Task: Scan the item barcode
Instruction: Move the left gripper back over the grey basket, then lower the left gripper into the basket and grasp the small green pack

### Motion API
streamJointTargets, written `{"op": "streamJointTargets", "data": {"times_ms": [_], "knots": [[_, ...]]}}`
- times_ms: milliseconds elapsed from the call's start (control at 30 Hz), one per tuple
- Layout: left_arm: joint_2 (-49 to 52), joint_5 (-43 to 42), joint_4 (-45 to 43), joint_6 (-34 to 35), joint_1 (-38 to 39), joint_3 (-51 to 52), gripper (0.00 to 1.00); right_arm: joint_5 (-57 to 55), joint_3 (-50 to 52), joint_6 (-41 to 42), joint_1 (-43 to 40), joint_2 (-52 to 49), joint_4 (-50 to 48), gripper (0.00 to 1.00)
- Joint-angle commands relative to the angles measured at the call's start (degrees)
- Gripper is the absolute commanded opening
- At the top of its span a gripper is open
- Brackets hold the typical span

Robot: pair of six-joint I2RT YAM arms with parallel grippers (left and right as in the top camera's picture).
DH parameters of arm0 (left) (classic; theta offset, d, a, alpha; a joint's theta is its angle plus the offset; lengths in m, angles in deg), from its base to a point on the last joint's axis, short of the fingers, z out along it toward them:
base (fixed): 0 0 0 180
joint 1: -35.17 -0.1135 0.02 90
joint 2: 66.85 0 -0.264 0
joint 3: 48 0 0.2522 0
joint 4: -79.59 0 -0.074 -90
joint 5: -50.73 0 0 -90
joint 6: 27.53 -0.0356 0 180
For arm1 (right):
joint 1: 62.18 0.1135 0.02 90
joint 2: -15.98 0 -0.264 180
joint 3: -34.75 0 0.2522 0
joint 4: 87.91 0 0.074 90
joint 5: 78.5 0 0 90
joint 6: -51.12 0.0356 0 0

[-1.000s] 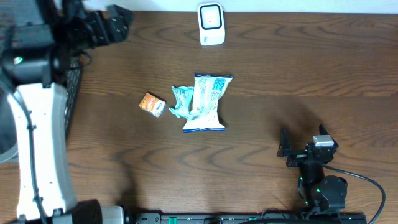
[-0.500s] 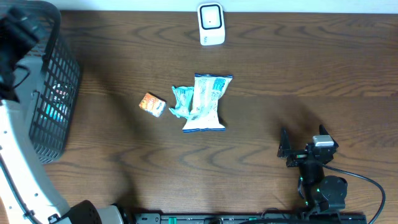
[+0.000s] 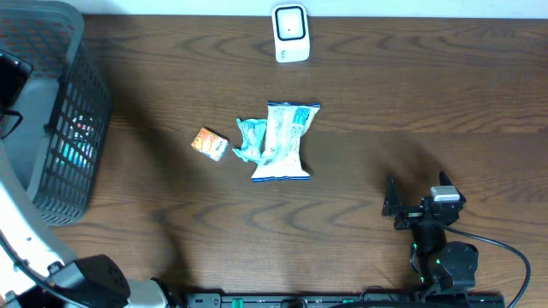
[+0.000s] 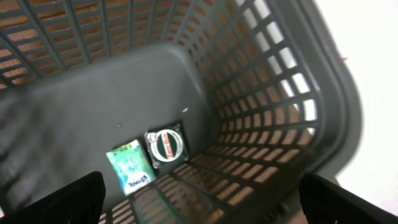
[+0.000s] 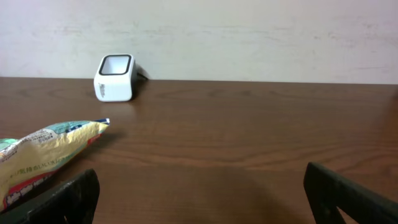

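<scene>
The left gripper hangs over the dark basket and looks down into it; its two fingers are spread wide apart at the bottom corners of the left wrist view, and nothing is between them. On the basket floor lie a green packet and a dark square pack with a round label; they are side by side, nearly touching, close to the wall. From above, the basket stands at the far left edge of the brown wooden table; the white left arm shows beside it.

The right gripper sits low near the front of the table on the right side; its jaws are wide open too and hold nothing. In the right wrist view its fingers only peek in at the bottom corners, with bare table between them.

The things to scan lie in the middle of the table, well apart from both grippers. A blue and white snack bag lies flat; a small crumpled teal packet touches its left side; a little orange box sits just beside that, further left, with a small gap. The white scanner stands at the far edge of the table, behind the snack bag and apart from it; in the right wrist view the scanner stands by the wall, and the end of the snack bag shows at the left.
</scene>
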Motion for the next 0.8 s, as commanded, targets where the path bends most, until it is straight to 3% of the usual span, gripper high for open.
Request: {"op": "streamJointTargets", "data": {"times_ms": [0,333,767], "knots": [[1.9,1.2,0.5,0.3,0.0,-0.7,0.98,0.0,0.1,-0.6,0.4,0.2,0.3,0.99],[8.3,3.0,4.2,0.3,0.0,-0.7,0.98,0.0,0.0,-0.6,0.4,0.2,0.3,0.99],[16.7,5.4,9.7,5.7,0.0,-0.7,0.98,0.0,0.0,-0.6,0.4,0.2,0.3,0.99]]}}
